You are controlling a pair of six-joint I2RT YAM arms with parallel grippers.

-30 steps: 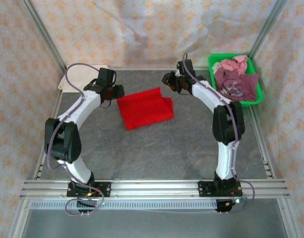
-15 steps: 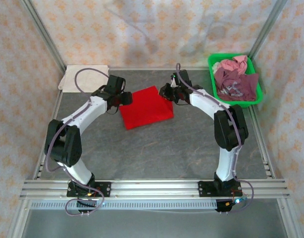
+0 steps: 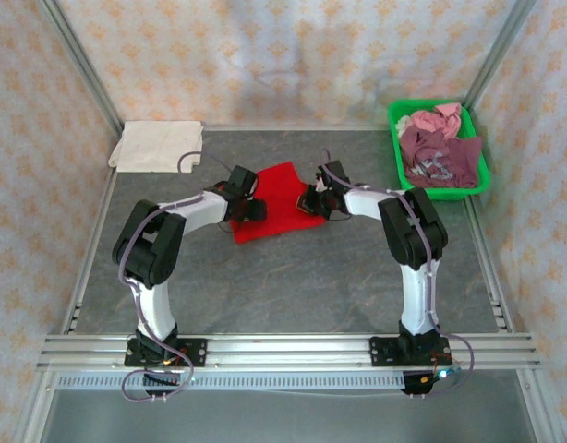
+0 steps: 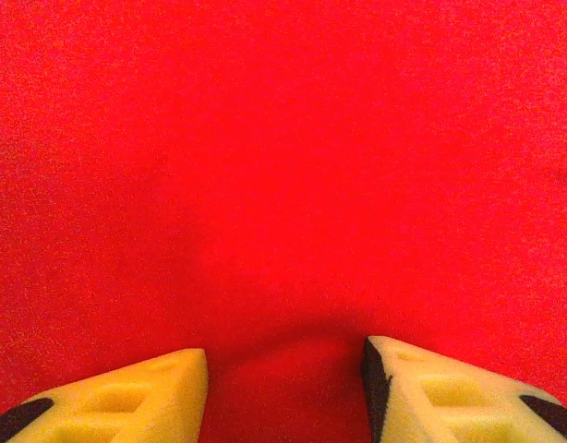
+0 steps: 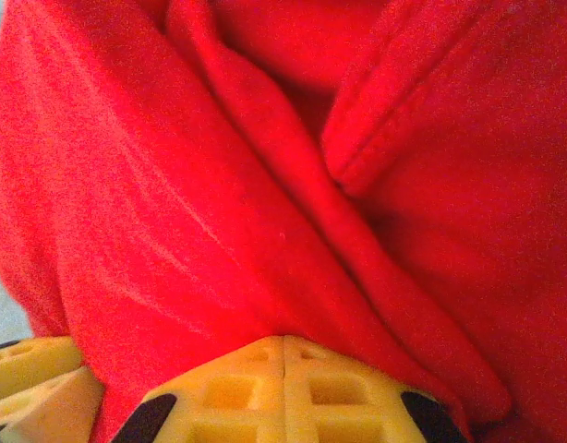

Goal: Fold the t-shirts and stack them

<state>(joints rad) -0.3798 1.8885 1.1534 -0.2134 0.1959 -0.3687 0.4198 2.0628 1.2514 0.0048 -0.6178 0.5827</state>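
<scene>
Patterned cloth walls (image 3: 265, 55) close off the gray bench (image 3: 293, 286) on the left, back and right, and a metal rail (image 3: 293, 349) runs along the near edge. Your widest open stretch is the bare front half of the bench, between the arm bases and the red t-shirt (image 3: 282, 189). At the back right corner the green basket (image 3: 483, 175) sits tight against the wall, holding maroon and pink t-shirts (image 3: 439, 148). At the back left corner a folded cream t-shirt (image 3: 157, 145) lies flat near the edge.

The red t-shirt lies just behind the middle of the bench, with both arms reaching in to it from either side. Your left end effector (image 3: 252, 201) is at its left edge. In the left wrist view its yellow fingers (image 4: 117, 392) stand apart, low over smooth red cloth that runs into the gap. Your right end effector (image 3: 313, 197) is at the shirt's right edge. In the right wrist view its fingers (image 5: 237, 388) are closed together, with bunched red folds and a hem right against the tips. You cannot tell whether a fold is pinched between them.
</scene>
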